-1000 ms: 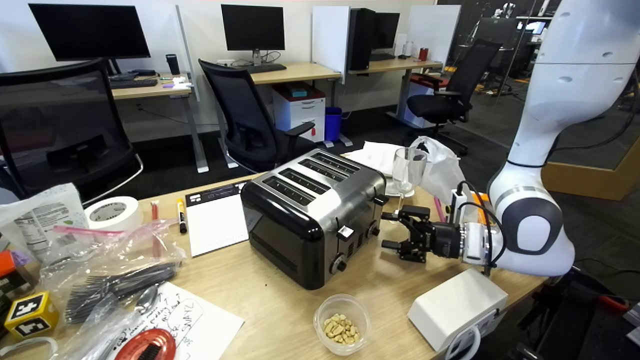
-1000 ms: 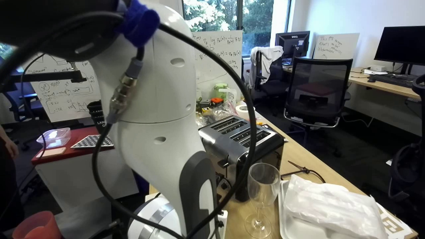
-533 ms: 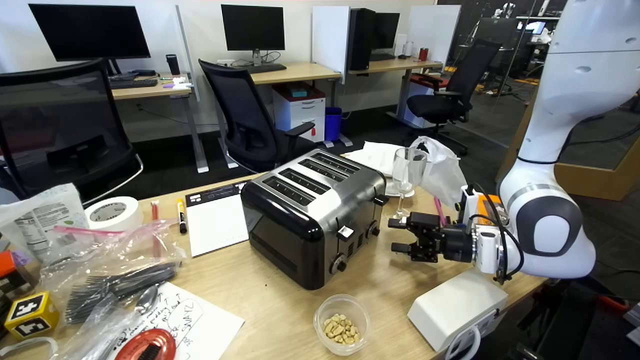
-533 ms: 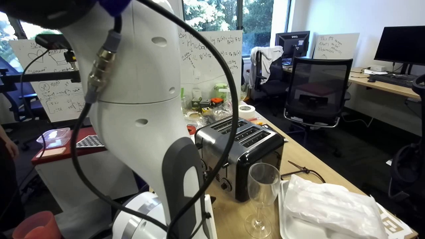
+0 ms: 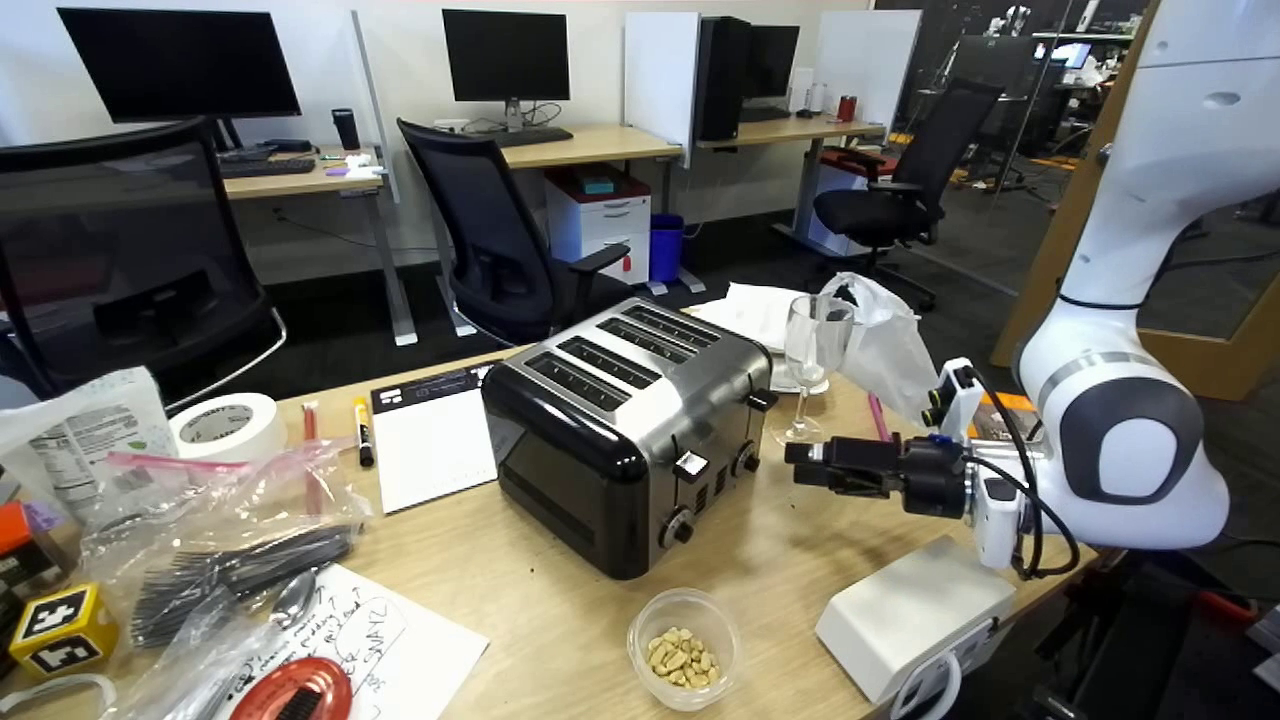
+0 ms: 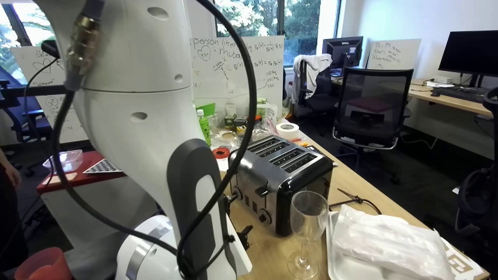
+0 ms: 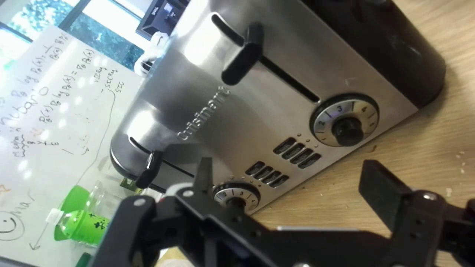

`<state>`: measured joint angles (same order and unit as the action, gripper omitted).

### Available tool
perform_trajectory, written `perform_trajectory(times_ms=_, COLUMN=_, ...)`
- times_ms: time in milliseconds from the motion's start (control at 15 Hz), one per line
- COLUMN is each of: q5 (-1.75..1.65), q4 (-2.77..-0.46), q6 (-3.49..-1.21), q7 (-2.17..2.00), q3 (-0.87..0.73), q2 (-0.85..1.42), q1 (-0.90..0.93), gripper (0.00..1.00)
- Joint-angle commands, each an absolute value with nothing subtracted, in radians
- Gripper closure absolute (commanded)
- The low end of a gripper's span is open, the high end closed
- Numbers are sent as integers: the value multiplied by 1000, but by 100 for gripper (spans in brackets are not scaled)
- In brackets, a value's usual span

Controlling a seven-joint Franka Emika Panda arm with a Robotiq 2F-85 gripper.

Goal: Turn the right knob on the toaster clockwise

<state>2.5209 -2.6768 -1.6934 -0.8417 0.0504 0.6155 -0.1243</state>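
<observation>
In an exterior view: set above the table (image 5: 560, 620), looking over toaster (image 5: 627, 439) towards desks (image 5: 590, 145). In an exterior view: set close to the arm (image 6: 136, 147), toaster beyond, facing whiteboard (image 6: 229, 89) and window (image 6: 253, 15). Wrist view: nearest the toaster, tilted, facing its dials (image 7: 347, 128). Shared by all: toaster, dials.

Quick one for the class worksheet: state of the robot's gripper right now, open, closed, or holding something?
Gripper: open, jaws spread wide, holding nothing, apart from the toaster.
</observation>
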Motion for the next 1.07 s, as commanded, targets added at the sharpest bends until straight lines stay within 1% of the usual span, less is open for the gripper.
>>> perform_trajectory(times_ms=0, q5=2533, q4=-2740, q6=-1684, q7=-693, q3=32, q2=543, q1=-113, gripper=0)
perform_trajectory(times_ms=267, q5=2521, q4=-2813, q6=-1618, q7=-549, q3=23, q2=482, q1=-126, gripper=0)
perform_trajectory(times_ms=333, q5=2519, q4=-2776, q6=-1618, q7=-509, q3=14, q2=510, q1=-122, gripper=0)
perform_trajectory(times_ms=1000, q5=2479, q4=-2772, q6=-1504, q7=-274, q3=-38, q2=533, q1=-136, gripper=0)
